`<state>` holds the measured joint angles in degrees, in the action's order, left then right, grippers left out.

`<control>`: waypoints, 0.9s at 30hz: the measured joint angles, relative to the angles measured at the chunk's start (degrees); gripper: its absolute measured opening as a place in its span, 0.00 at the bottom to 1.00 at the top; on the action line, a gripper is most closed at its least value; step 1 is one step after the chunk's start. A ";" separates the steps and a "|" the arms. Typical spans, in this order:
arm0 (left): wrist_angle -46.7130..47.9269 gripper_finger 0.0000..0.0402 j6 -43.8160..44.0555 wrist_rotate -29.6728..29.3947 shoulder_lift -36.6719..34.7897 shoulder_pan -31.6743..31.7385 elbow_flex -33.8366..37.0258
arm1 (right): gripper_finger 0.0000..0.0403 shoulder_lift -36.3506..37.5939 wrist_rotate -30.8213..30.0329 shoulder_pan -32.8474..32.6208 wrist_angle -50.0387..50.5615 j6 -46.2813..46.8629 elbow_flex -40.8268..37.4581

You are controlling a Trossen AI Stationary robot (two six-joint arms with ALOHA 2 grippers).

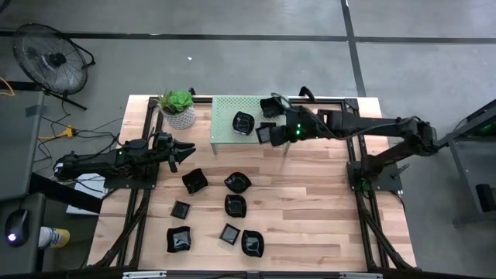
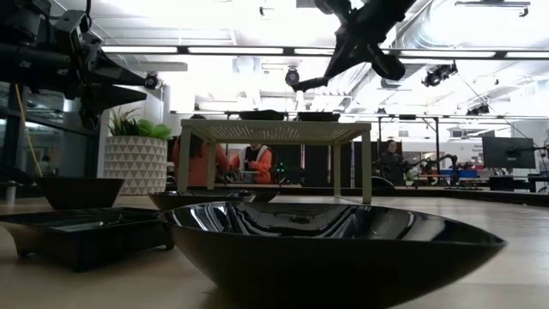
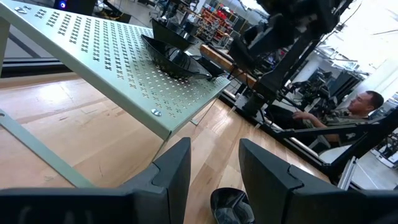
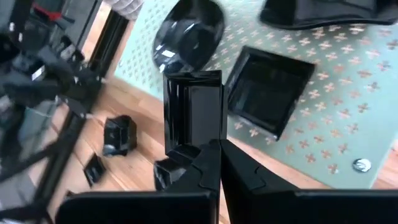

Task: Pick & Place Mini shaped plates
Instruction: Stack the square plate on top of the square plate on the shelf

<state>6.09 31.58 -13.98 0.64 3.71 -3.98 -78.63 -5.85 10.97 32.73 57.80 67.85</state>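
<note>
Up at the green perforated rack [image 1: 232, 132], the right gripper [image 4: 219, 152] pinches a square black plate [image 4: 193, 109] by its edge, above the rack's front edge. Three plates [image 4: 267, 87] lie on the rack. Others [image 1: 236, 183] dot the wooden table [image 1: 310, 201]. The left gripper [image 3: 214, 168] hovers apart near the potted plant [image 1: 180, 107].

- Floor [image 1: 232, 19]: grey concrete, crossed by dark seam lines.
- Tabletop [image 1: 310, 209]: pale wooden planks on a black metal frame.
- Floor fan [image 1: 50, 62]: black wire cage — standing off the tabletop's far left corner.
- Ceiling lights [image 2: 257, 50]: long bright strips overhead.
- Room beyond: monitor [image 2: 506, 153], racks and equipment; seated people, one in an orange top [image 2: 255, 161].
</note>
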 joint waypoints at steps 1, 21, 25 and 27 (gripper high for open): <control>0.00 0.33 0.01 0.00 0.01 0.00 0.00 | 0.00 0.00 0.86 0.78 -0.01 0.86 0.00; 0.00 0.33 0.01 0.00 0.00 0.00 0.01 | 0.00 -1.28 8.77 6.37 2.31 10.96 -0.26; 0.00 0.33 -0.01 0.00 0.00 0.01 0.01 | 0.00 -1.76 8.23 6.65 2.21 10.88 -0.26; -0.01 0.33 -0.01 0.00 0.00 0.02 0.01 | 0.00 -2.08 8.04 7.17 2.15 10.88 -0.26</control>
<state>6.09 31.57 -13.98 0.64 3.73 -3.97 -80.71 2.19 18.14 34.88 68.69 67.59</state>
